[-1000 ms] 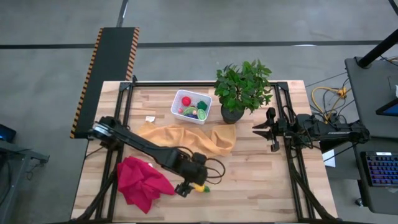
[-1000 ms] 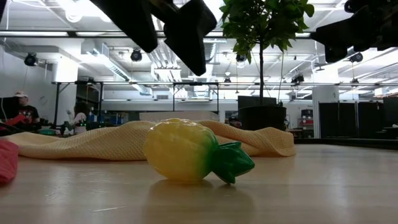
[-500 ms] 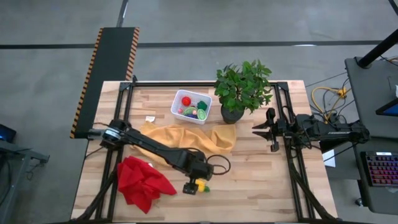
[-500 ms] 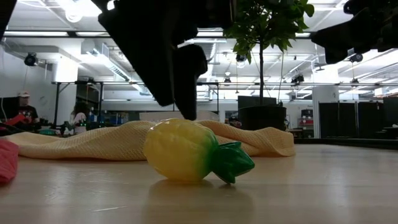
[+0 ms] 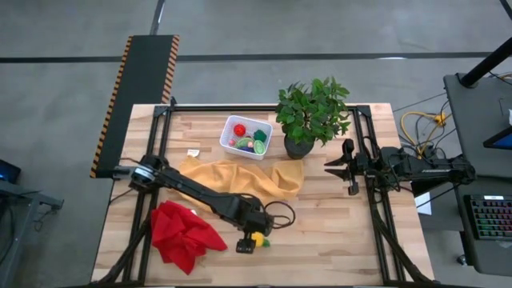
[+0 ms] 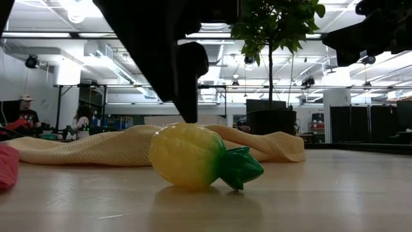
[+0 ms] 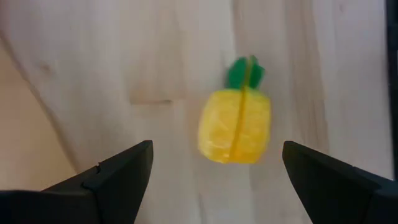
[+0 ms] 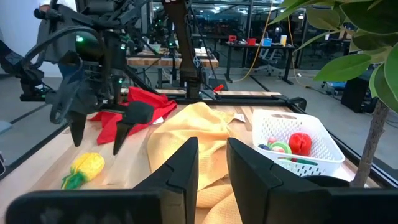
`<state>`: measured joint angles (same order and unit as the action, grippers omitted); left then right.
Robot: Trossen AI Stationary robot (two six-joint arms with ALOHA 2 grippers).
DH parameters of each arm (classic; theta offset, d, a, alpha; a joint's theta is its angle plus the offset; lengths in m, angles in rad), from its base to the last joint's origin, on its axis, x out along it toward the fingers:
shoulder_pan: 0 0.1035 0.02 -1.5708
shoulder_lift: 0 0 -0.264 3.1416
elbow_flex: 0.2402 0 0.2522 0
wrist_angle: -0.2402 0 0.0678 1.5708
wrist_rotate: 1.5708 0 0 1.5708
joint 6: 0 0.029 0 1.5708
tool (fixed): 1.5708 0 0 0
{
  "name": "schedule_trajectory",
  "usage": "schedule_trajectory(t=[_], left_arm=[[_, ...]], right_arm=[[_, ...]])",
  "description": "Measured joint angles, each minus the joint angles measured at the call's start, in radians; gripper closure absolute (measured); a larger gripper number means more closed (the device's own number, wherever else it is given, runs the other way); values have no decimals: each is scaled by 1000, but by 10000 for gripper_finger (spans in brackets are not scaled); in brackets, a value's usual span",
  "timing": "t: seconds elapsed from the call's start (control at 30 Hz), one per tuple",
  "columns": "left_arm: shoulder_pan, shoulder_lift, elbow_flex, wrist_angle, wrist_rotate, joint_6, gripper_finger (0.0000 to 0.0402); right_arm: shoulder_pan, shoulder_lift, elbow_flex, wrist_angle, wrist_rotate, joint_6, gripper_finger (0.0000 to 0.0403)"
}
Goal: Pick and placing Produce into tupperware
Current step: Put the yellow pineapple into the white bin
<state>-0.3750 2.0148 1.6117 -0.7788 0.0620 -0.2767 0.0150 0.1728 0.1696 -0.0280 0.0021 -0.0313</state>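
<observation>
My arms are dark, near-black jointed tubes with a thin black cable looping off the left one by the wrist. My left matte black wedge-shaped fingers point(image 7: 118, 177) taper to points; my right wedge-shaped black fingers point(image 8: 183, 168) do too.

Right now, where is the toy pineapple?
In the high view the toy pineapple lies on the bare wood near the table's front edge, right of the red cloth, directly under the open left gripper, well short of the white bin.
</observation>
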Motion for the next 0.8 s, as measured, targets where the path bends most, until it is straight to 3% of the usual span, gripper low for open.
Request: schedule_trajectory(t=[0.8], left_arm=[[-54, 28, 22, 73, -99, -140, 59]], right_arm=[[0, 0, 0, -3, 0, 6, 324]])
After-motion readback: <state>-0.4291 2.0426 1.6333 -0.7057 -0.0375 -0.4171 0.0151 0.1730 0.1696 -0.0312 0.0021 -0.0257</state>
